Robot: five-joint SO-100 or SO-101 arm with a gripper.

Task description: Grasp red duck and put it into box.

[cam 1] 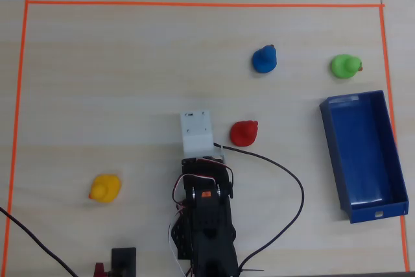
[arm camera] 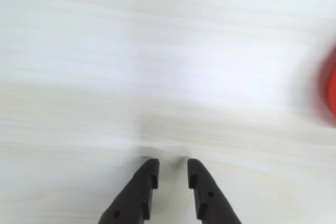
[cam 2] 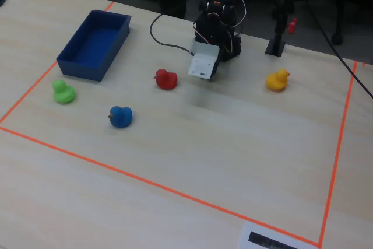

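Note:
The red duck (cam 1: 244, 133) stands on the light wooden table, just right of the arm's white wrist housing (cam 1: 196, 131) in the overhead view. It also shows in the fixed view (cam 2: 165, 79), and as a red blur at the right edge of the wrist view (arm camera: 331, 93). The dark blue box (cam 1: 329, 150) lies empty at the right in the overhead view, and at the far left in the fixed view (cam 2: 81, 68). My gripper (arm camera: 172, 166) hovers low over bare table, its black fingers slightly apart with nothing between them. The duck is well right of the fingers.
A blue duck (cam 1: 264, 60) and a green duck (cam 1: 344, 66) stand beyond the red one; a yellow duck (cam 1: 105, 188) is at the left. Orange tape (cam 1: 194, 4) frames the work area. A black cable (cam 1: 295, 180) loops right of the arm base.

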